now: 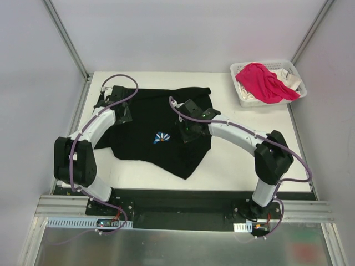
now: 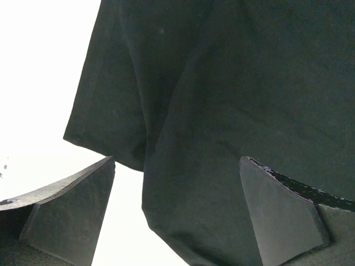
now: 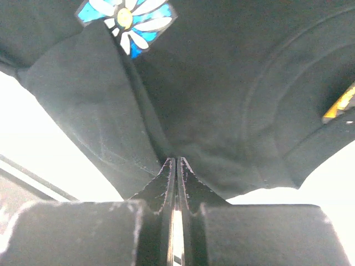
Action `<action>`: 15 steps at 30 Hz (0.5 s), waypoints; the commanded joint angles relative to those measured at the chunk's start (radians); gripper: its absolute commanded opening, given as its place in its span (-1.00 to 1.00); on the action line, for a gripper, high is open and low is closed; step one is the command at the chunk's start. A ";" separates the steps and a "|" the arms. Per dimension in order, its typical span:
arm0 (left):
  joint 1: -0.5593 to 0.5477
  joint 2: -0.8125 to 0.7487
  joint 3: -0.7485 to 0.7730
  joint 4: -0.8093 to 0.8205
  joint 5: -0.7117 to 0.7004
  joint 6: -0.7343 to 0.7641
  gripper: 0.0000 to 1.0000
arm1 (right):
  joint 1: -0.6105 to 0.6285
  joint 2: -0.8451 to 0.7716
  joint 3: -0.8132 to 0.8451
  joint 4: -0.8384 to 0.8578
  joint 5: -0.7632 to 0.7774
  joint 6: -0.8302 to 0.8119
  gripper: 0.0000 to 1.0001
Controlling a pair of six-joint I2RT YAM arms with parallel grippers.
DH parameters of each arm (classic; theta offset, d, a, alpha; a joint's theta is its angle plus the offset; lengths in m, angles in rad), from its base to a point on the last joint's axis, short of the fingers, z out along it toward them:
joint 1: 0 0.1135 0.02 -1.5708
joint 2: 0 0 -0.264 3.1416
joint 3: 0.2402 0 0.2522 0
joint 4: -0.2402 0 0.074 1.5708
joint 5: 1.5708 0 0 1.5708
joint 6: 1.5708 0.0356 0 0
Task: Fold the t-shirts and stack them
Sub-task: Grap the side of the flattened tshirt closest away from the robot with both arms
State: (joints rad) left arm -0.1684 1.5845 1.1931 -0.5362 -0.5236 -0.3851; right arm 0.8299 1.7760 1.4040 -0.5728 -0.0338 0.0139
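Top view: the left arm [image 1: 97, 124] and right arm [image 1: 233, 130] cover parts of the black shirt [image 1: 150, 119]. The pink shirt [image 1: 265, 82] buries most of the white shirt [image 1: 294, 83] in the basket [image 1: 249, 102].

Right wrist view: the daisy print [image 3: 126, 19] is cut by the top edge. A yellow mark [image 3: 339, 104] at the right edge is blurred and unidentifiable.

The left arm [image 1: 102, 124], at the left of the overhead frame, and the right arm [image 1: 233, 132], at the right, share one build: glossy white rounded links between bulky black joint housings. A thin lilac cable [image 1: 120, 76] loops along each. Both are bolted to a flat black base plate [image 1: 177, 209] near the bottom edge. The left hand [image 1: 116, 105] and right hand [image 1: 191, 124] are black, with matte, grainy, wedge-shaped fingers [image 2: 66, 205].
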 commanded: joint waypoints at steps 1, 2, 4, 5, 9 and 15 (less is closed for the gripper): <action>0.004 -0.110 -0.069 -0.016 -0.009 -0.129 0.87 | -0.035 -0.050 -0.008 0.025 0.012 -0.008 -0.98; 0.004 -0.141 -0.084 -0.016 0.013 -0.149 0.88 | -0.055 -0.059 -0.014 0.042 0.008 -0.008 -0.98; 0.003 -0.168 -0.127 -0.015 0.045 -0.210 0.88 | -0.087 -0.067 -0.039 0.062 -0.021 -0.005 -0.98; 0.003 -0.190 -0.139 -0.011 0.063 -0.231 0.88 | -0.116 -0.072 -0.046 0.083 -0.035 0.003 -0.98; 0.003 -0.228 -0.167 0.001 0.118 -0.320 0.88 | -0.138 -0.095 -0.066 0.094 -0.037 -0.003 -0.98; 0.009 -0.259 -0.139 0.007 0.073 -0.402 0.88 | -0.199 -0.133 -0.112 0.123 -0.083 0.009 -0.98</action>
State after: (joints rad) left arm -0.1684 1.3663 1.0336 -0.5350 -0.4267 -0.6888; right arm 0.6628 1.7226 1.3109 -0.4938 -0.0727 0.0151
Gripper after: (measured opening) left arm 0.939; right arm 0.016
